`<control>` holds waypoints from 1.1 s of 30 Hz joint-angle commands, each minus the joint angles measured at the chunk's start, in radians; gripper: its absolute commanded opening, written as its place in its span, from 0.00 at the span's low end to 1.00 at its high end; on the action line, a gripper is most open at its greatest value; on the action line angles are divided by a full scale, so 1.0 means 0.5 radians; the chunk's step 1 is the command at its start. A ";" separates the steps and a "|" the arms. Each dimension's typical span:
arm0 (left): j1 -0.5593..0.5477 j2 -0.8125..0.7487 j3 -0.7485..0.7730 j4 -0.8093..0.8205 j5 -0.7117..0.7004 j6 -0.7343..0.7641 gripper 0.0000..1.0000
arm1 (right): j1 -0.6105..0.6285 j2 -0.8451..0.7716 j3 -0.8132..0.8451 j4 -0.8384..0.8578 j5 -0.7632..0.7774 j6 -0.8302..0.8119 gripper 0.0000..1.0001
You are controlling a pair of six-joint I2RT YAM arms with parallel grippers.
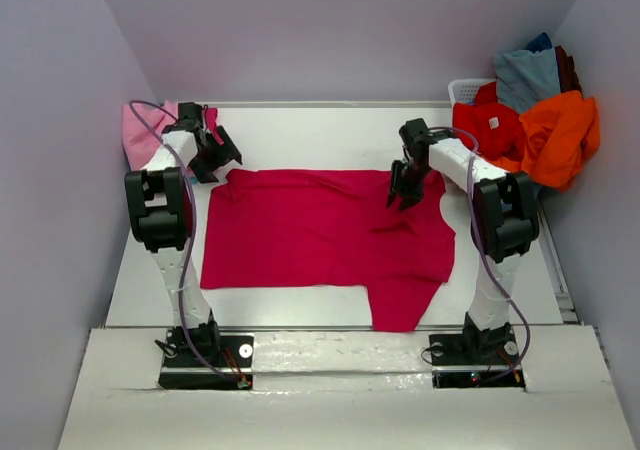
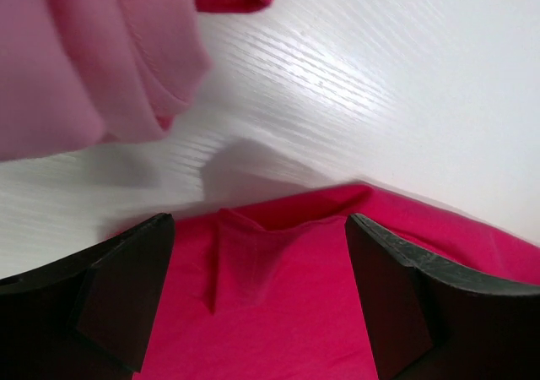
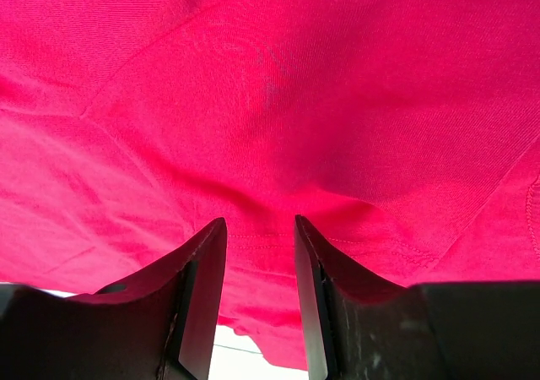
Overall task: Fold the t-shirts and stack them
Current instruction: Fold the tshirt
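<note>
A crimson-magenta t-shirt (image 1: 320, 235) lies spread flat in the middle of the table (image 1: 320, 130), one sleeve hanging toward the near edge. My left gripper (image 1: 222, 158) hovers open over its far left corner. In the left wrist view the wide-apart fingers (image 2: 126, 287) frame a small raised fold of the crimson cloth (image 2: 278, 312). My right gripper (image 1: 403, 198) sits on the shirt's far right part. Its jaws stand partly apart, and the stitched hem of the shirt (image 3: 295, 84) runs flat between them, not pinched. A light pink t-shirt (image 1: 140, 135) lies at the back left.
A white basket (image 1: 465, 90) at the back right corner holds a heap of tees: red (image 1: 490, 125), orange (image 1: 560, 135) and grey-blue (image 1: 525, 75). The pink tee (image 2: 76, 59) lies close to the left gripper. Walls close in the table on three sides.
</note>
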 commanded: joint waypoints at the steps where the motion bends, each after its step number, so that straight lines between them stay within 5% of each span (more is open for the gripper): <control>1: 0.060 -0.019 0.106 -0.003 -0.046 0.009 0.94 | -0.011 -0.008 -0.009 0.043 0.008 -0.031 0.43; 14: 0.079 0.095 0.079 0.071 0.236 0.019 0.79 | -0.030 0.022 0.034 0.024 -0.002 -0.037 0.43; 33: 0.079 0.061 -0.075 0.270 0.451 0.003 0.71 | -0.030 -0.008 -0.068 0.064 -0.017 -0.025 0.43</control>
